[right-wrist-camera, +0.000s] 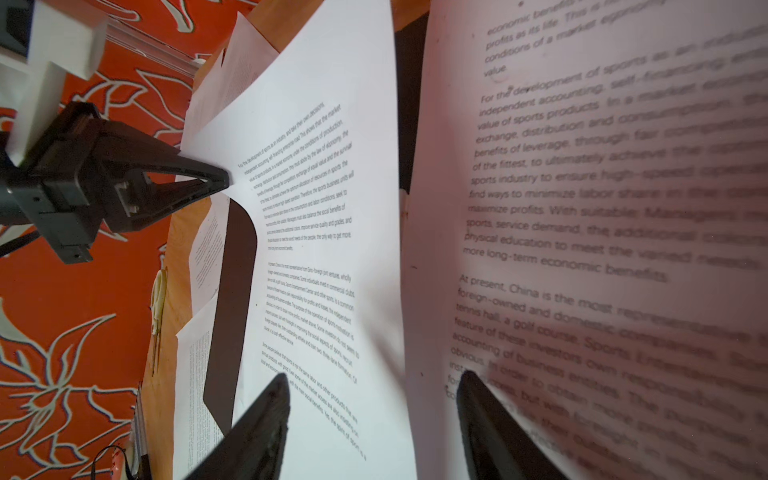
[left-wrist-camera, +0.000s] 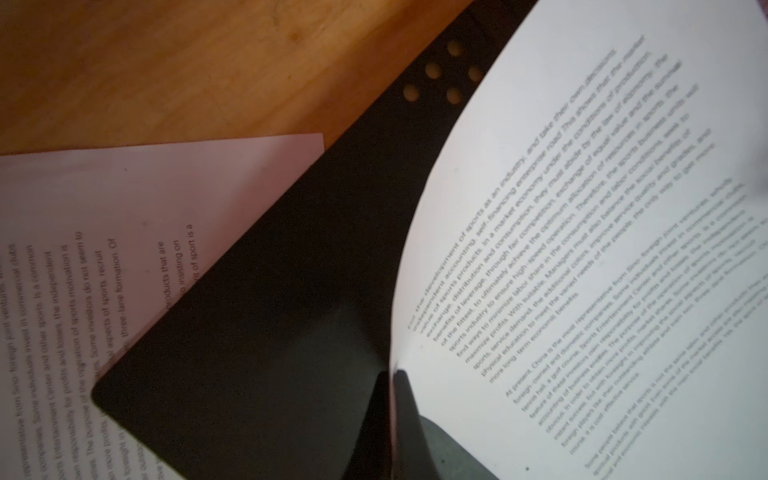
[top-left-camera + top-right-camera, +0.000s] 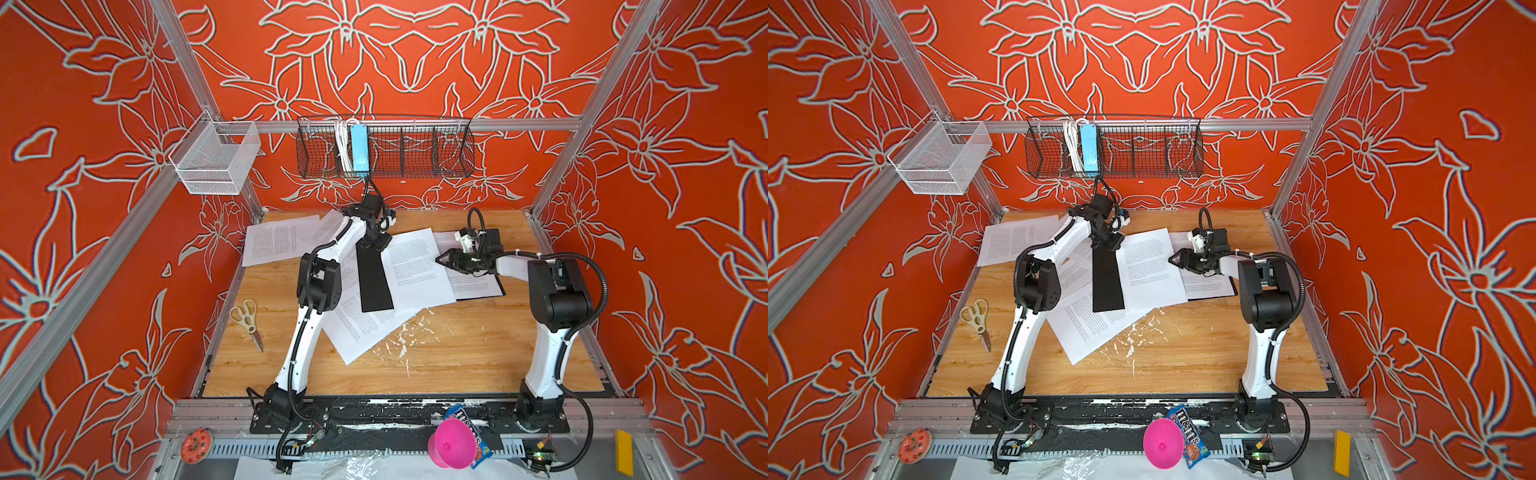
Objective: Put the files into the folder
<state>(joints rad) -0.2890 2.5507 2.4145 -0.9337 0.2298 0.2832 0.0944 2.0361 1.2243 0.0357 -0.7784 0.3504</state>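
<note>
Where nearest, on the metal front rail: pink plastic funnel point(image 3: 449, 444) partly covering a blue M&M's candy bag point(image 3: 1194, 444), with a round orange donut-shaped toy point(image 3: 196, 445) well apart to the left. Farther in, on the light wooden surface point(image 3: 457, 361): cream-handled scissors point(image 3: 248, 320) lying flat near the left edge. Toward the middle, loose white sheets of small black print, the files point(image 3: 361, 332), fanned over one another. On top of them, lying open, the thin flat folder point(image 3: 374, 286), black inner face up: a narrow strip of the left flap bare, the right half under more printed sheets. Across the fold, one further sheet point(image 3: 415, 266), bowed and lifted along its far edge. Clamped shut on that far edge, just above the bare flap: left tool point(image 3: 381, 245). Reaching in from the right over the folder's right half: right tool point(image 3: 441, 259), fingers point(image 1: 266, 415) parted, the raised sheet's side edge showing between them in the right wrist view, gripping nothing. Beyond, by the far-left corner, more files flat outside the folder. Farthest, on the back rail: black wire basket point(image 3: 415, 158) holding a narrow light-blue power strip point(image 3: 359, 147) upright, and a white mesh basket point(image 3: 216, 162) at the left post.
</note>
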